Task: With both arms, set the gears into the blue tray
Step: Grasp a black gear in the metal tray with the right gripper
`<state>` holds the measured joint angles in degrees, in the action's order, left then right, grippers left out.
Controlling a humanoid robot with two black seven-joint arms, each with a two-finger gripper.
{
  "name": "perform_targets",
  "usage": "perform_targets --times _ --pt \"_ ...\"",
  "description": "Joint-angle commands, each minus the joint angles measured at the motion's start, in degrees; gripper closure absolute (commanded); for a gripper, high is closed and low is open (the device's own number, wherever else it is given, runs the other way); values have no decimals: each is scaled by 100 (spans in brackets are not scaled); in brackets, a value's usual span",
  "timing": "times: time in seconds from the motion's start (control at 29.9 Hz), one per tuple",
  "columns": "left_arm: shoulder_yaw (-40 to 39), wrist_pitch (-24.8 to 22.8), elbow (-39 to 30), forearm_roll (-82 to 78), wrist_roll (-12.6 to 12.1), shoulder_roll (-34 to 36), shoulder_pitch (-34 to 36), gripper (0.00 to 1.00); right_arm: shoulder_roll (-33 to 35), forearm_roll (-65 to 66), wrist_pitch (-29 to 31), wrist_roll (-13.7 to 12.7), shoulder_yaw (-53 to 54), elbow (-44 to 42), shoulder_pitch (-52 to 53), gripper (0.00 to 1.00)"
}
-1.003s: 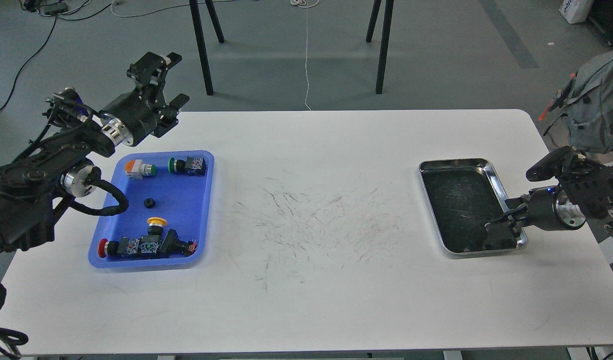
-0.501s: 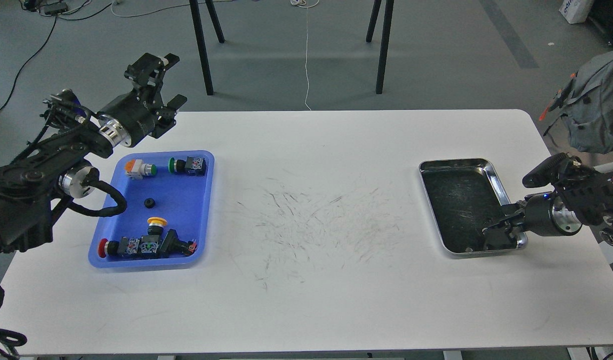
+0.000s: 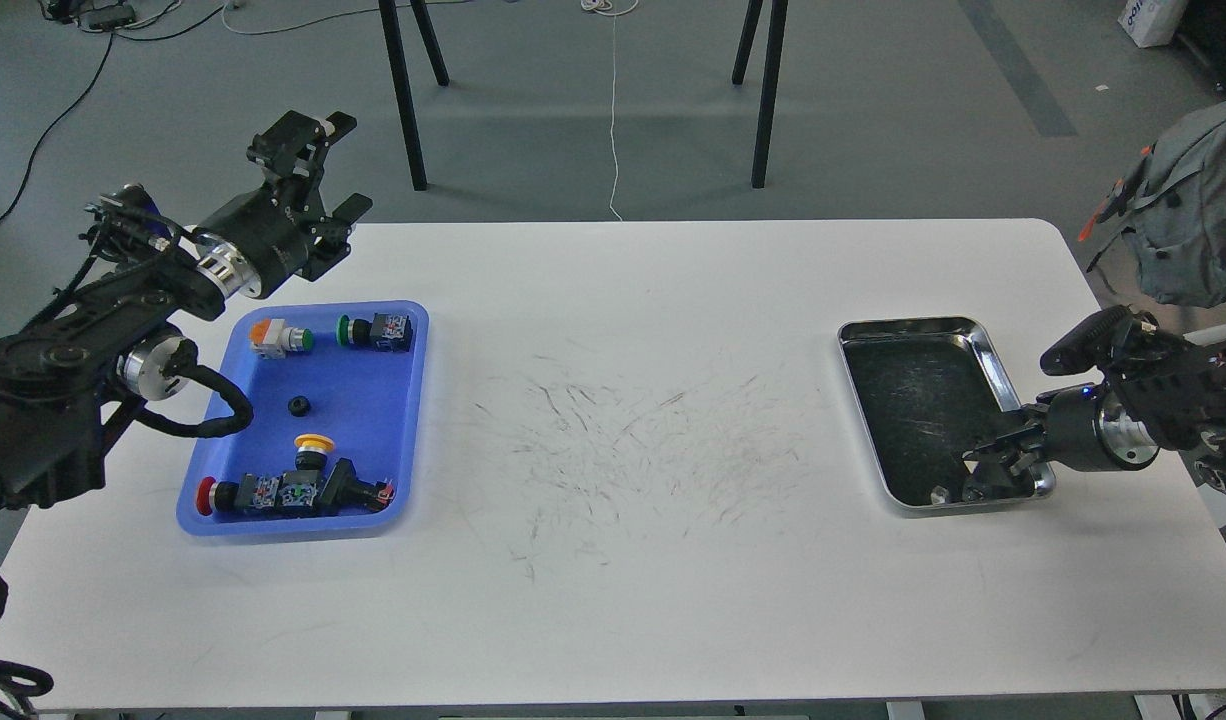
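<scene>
White tabletop (image 3: 673, 330), scuffed with dark scratch marks across its middle, bearing two trays well apart. Item one: blue tray (image 3: 405, 420), shallow plastic with raised rim, at the left side of the table. Contents: one gear (image 3: 298, 406), small, black and round, lying alone near the tray's centre, apart from everything else in it; an orange-capped push-button switch (image 3: 278, 337) and a green-capped switch (image 3: 373, 330) side by side along the far end; a yellow-capped switch (image 3: 313, 447) just above a row of dark switch bodies, with a red-capped switch (image 3: 213, 495) at the row's left end, along the near rim. Item two: silver metal tray (image 3: 993, 360) with dark, scratched inside, at the right side of the table. Item three: left gripper (image 3: 328, 165), raised beyond the far left corner of the table, above and behind the blue tray, fingers spread wide with nothing between them. Item four: right gripper (image 3: 983, 475), reaching in from the right edge and lowered into the near right corner of the metal tray; its dark fingers merge with the tray's dark floor, so whether they are parted or closed, or holding anything, cannot be told. A small pale speck (image 3: 938, 493) lies on the tray floor just left of the fingers; its nature cannot be told.
</scene>
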<state>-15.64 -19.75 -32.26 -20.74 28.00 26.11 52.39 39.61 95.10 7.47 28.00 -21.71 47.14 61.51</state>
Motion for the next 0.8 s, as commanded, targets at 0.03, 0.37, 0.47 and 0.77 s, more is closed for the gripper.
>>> perform_targets --times 0.03,0.37,0.47,0.77 --pt "0 6 0 9 0 0 0 0 2 0 0 0 -8 -3 2 37" --pt "0 24 9 0 0 0 -9 0 11 9 9 0 -61 -117 -16 41" --pt "0 24 0 0 0 -9 -18 0 20 9 -9 0 -79 -135 -16 43" --pt "0 24 9 0 0 0 -27 0 -6 9 -17 0 -70 -223 -7 55"
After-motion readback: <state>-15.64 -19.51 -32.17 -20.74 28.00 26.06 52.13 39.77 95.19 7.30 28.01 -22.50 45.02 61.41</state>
